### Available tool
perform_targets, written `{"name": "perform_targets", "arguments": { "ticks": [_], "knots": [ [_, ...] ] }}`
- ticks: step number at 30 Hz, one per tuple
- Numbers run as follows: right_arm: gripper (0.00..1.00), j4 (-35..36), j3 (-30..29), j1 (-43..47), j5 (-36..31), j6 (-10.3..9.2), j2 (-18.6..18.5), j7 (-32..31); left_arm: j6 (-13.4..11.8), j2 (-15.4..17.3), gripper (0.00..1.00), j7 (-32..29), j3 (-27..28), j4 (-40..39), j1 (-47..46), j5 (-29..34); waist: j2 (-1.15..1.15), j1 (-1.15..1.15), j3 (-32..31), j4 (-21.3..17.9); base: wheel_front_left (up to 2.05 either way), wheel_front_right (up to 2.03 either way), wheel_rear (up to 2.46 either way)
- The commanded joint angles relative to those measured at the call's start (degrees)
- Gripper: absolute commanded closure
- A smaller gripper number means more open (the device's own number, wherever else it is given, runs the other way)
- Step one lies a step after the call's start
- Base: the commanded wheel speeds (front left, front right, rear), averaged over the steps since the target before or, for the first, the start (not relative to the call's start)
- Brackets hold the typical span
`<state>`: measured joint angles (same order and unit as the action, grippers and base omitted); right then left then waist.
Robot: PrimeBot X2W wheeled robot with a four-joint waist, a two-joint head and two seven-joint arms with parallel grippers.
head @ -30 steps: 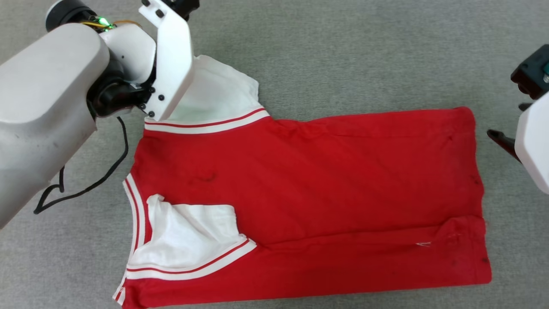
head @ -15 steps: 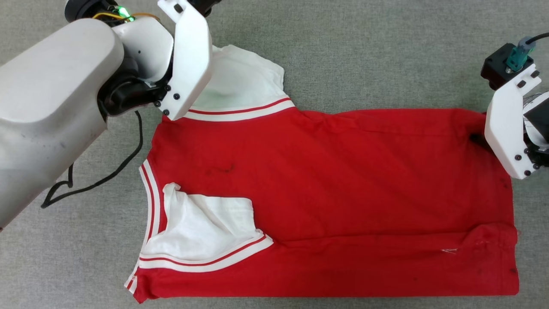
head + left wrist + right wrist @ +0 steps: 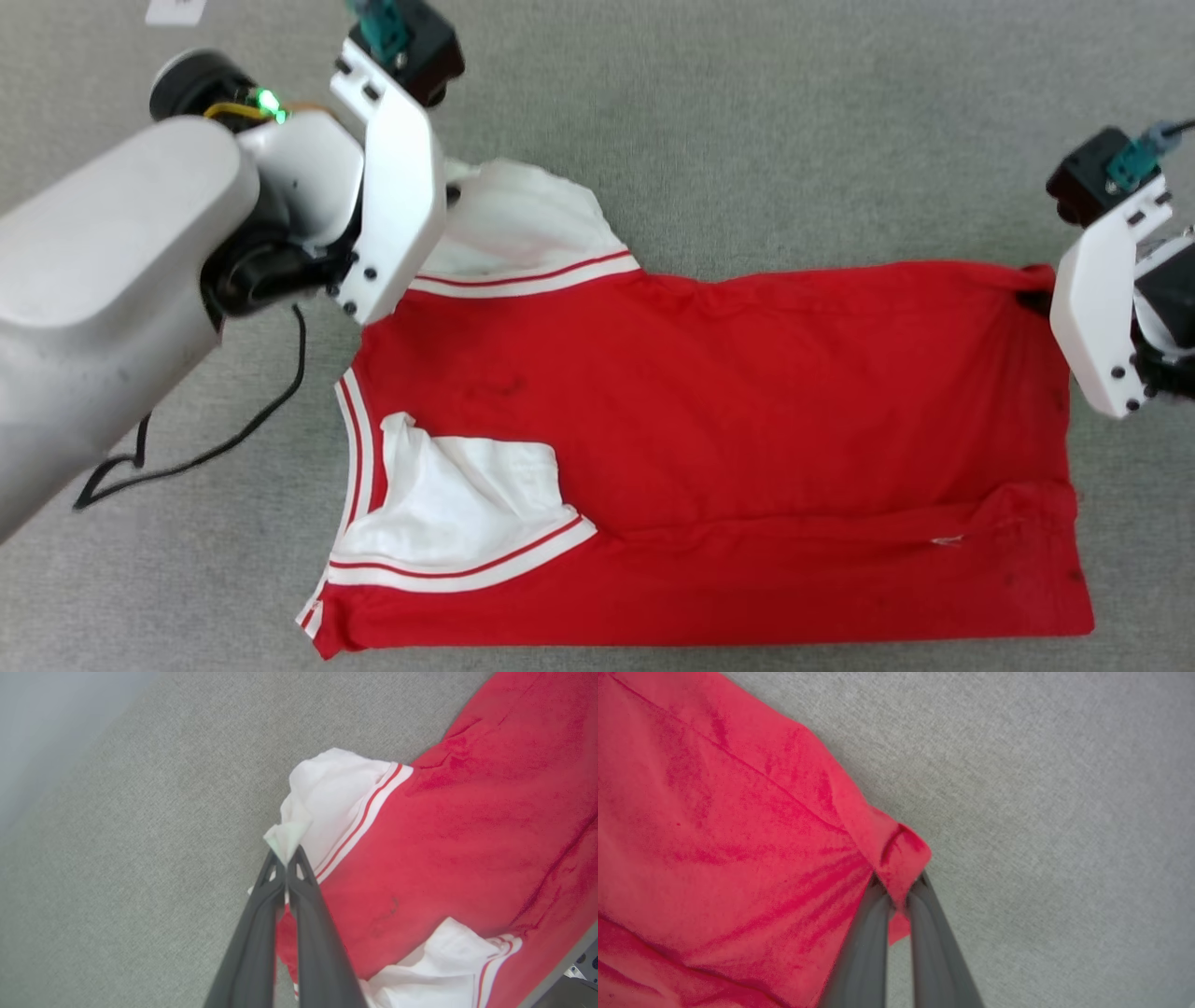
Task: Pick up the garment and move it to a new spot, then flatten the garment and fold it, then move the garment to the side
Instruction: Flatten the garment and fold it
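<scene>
The red shirt point(image 3: 728, 420) lies spread out on the grey carpet point(image 3: 794, 140). One white sleeve point(image 3: 467, 504) is folded onto the red part. The left gripper point(image 3: 286, 858) is pressed together on the tip of the other white sleeve point(image 3: 327, 798). The right gripper point(image 3: 899, 887) pinches a red corner point(image 3: 901, 849) at the shirt's bottom edge, and that corner is bunched up.

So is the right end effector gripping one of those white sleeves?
No, the right end effector is pinched shut on a plain red corner of the garment.
</scene>
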<state>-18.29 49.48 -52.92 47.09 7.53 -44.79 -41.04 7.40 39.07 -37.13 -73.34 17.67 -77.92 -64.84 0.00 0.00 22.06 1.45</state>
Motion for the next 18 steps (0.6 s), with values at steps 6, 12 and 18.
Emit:
{"name": "perform_targets", "arguments": {
  "ticks": [6,12,18],
  "knots": [
    [1.00,0.77,0.79,5.55,2.25,-0.09,-1.67,5.33,-0.02,3.46,1.00,0.24,-0.03,-4.84,6.42,-0.91,0.00,0.00,-7.38,0.60,0.00,0.00,0.00],
    [1.00,1.90,1.47,10.52,3.29,-0.09,-2.95,7.81,-0.02,6.52,1.00,-0.16,-0.04,-10.15,13.43,-1.18,0.00,0.00,-11.67,1.15,0.00,0.00,0.00],
    [1.00,2.82,1.20,16.59,4.58,-0.09,-4.01,9.97,-0.28,8.95,1.00,0.57,-0.02,-12.97,21.31,-1.84,0.00,0.00,-15.17,1.51,0.00,0.00,0.00]
  ]
}}
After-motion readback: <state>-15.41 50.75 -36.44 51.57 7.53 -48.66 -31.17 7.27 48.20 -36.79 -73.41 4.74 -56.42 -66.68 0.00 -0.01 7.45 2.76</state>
